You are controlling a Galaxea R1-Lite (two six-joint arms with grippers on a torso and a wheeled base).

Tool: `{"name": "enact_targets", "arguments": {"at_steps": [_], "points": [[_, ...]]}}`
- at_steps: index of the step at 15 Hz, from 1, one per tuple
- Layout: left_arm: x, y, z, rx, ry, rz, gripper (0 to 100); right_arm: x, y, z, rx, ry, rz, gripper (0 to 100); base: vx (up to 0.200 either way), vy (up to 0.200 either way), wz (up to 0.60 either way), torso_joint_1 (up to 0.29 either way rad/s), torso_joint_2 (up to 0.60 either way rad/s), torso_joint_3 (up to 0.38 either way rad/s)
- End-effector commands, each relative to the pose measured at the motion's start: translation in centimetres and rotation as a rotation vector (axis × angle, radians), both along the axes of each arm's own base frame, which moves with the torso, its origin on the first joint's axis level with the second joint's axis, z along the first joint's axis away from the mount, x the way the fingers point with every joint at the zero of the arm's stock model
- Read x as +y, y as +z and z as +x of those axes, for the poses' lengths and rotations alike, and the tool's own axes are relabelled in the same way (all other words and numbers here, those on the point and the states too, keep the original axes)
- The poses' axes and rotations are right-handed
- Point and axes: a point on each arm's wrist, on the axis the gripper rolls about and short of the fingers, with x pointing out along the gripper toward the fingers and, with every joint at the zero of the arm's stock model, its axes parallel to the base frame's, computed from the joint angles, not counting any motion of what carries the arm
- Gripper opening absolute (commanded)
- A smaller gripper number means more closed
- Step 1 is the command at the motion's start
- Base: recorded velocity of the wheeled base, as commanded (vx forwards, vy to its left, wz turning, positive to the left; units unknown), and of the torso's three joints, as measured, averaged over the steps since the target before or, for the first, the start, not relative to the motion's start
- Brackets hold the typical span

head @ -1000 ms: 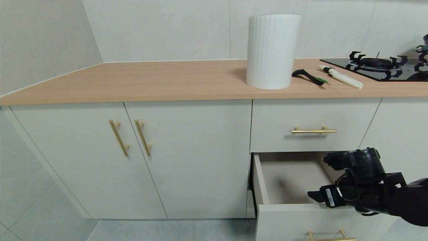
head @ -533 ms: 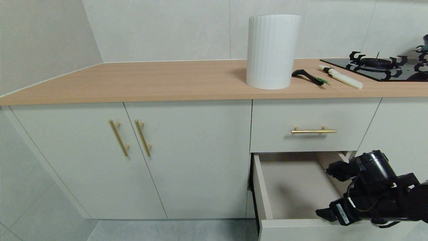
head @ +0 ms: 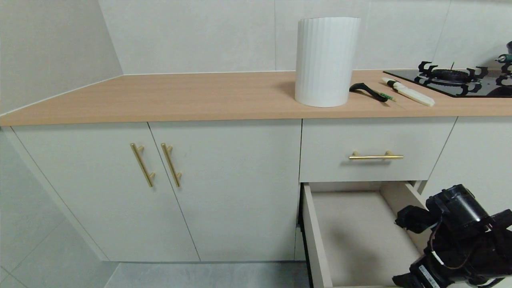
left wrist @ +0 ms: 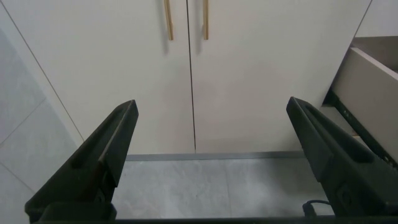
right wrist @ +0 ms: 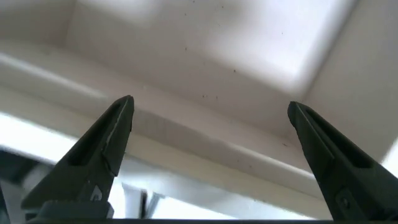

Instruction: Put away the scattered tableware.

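Right gripper: you will find the right gripper (right wrist: 209,104) low at the right front part of the open lower drawer (head: 360,236). Its jaws are spread wide, with nothing between them but the drawer's pale inner boards.
Left gripper: the left gripper (left wrist: 211,104) hangs low before the cabinet doors (left wrist: 249,81), above the grey floor (left wrist: 205,186). Its jaws are spread wide and hold nothing.
Lower drawer: pulled well out, with its pale bottom in plain sight.
Upper drawer: the upper drawer (head: 340,144) is shut, with its gold bar handle (head: 376,157) level.
Tableware: a black-handled utensil (head: 369,91) and a white knife (head: 408,91) lie flat on the desk (head: 180,96), near each other and well apart from both grippers. You cannot tell whether the two touch.
Doubtful point: the black-handled utensil may be a peeler, but it is too small for you to confirm.
Canister: a white ribbed canister (head: 325,62) stands upright on the desk, just left of the black-handled utensil.
Hob: a black hob (head: 452,80) sits at the right end of the desk, just beyond the white knife.
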Motion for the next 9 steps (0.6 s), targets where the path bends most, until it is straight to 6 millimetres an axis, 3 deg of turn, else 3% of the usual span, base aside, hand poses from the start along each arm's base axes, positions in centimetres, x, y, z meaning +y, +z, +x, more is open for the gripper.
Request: {"name": "enact_targets", "arguments": {"at_steps": [1, 7, 9], "points": [[0.0, 0.0, 0.0, 0.001, 0.001, 0.000, 100, 0.3, 0.8, -1.0, 0.022, 0.043, -0.007, 100, 0.000, 0.000, 0.00, 0.000, 0.00, 0.000], [0.0, 0.0, 0.0, 0.001, 0.001, 0.000, 100, 0.7, 1.6, -0.9, 0.000, 0.045, 0.001, 100, 0.000, 0.000, 0.00, 0.000, 0.00, 0.000], [0.0, 0.0, 0.0, 0.001, 0.001, 0.000, 100, 0.9, 3.6, -0.3, -0.076, -0.043, 0.082, 100, 0.000, 0.000, 0.00, 0.000, 0.00, 0.000]]}}
